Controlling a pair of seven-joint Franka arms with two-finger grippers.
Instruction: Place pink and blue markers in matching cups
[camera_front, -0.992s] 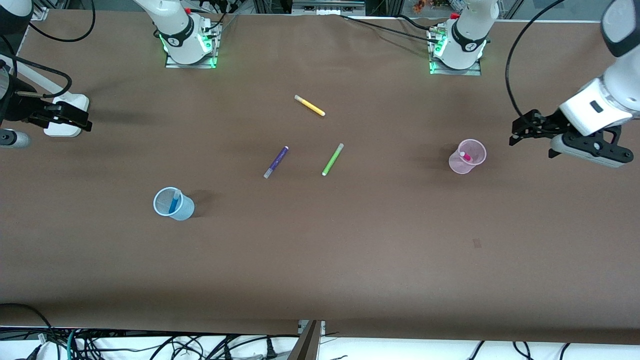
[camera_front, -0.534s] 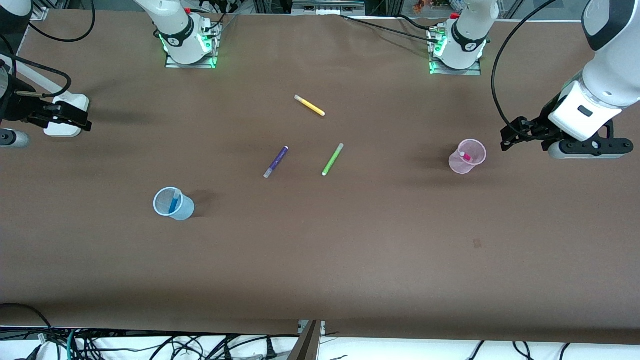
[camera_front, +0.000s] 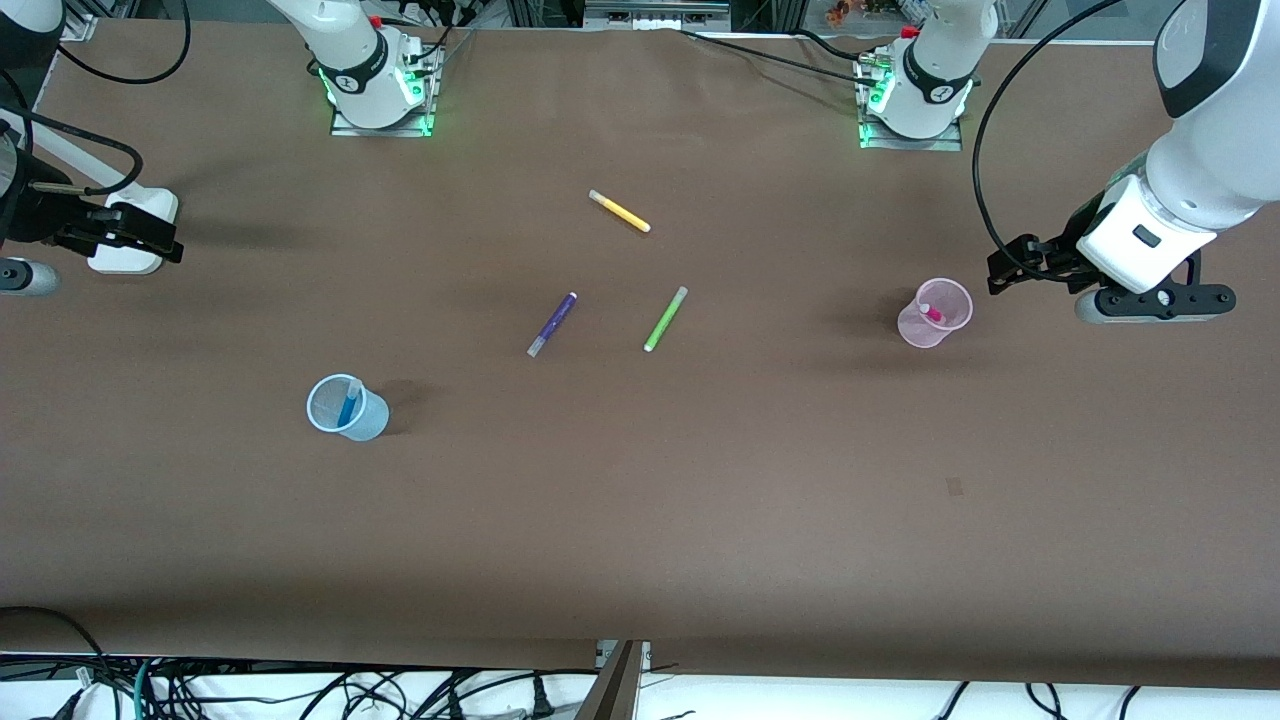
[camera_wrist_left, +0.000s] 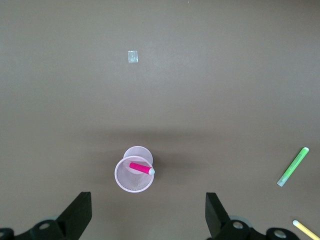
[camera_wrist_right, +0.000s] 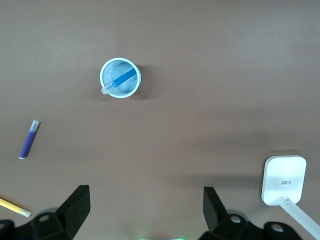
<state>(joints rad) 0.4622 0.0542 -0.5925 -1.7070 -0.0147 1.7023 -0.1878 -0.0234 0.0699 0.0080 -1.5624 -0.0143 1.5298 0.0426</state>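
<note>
A pale pink cup (camera_front: 935, 314) stands upright toward the left arm's end of the table with the pink marker (camera_front: 932, 313) leaning inside it. The light blue cup (camera_front: 347, 408) stands toward the right arm's end and holds the blue marker (camera_front: 348, 404). My left gripper (camera_front: 1004, 270) hangs open and empty over the table just beside the pink cup. The left wrist view shows that cup (camera_wrist_left: 134, 176) and marker (camera_wrist_left: 141, 168) ahead of the wide-apart fingers (camera_wrist_left: 80, 214). My right gripper (camera_front: 160, 238) waits open at the table's edge. Its wrist view shows the blue cup (camera_wrist_right: 120, 78) well away.
Three loose pens lie mid-table: a yellow one (camera_front: 620, 212), a purple one (camera_front: 552, 324) and a lime-green one (camera_front: 665, 319). A white block (camera_front: 128, 232) sits under the right gripper. A small tape mark (camera_front: 954, 487) lies nearer the front camera than the pink cup.
The left arm has swung in from the table's end toward the pink cup, and its hand has turned. The right arm, cups and pens have not moved.
</note>
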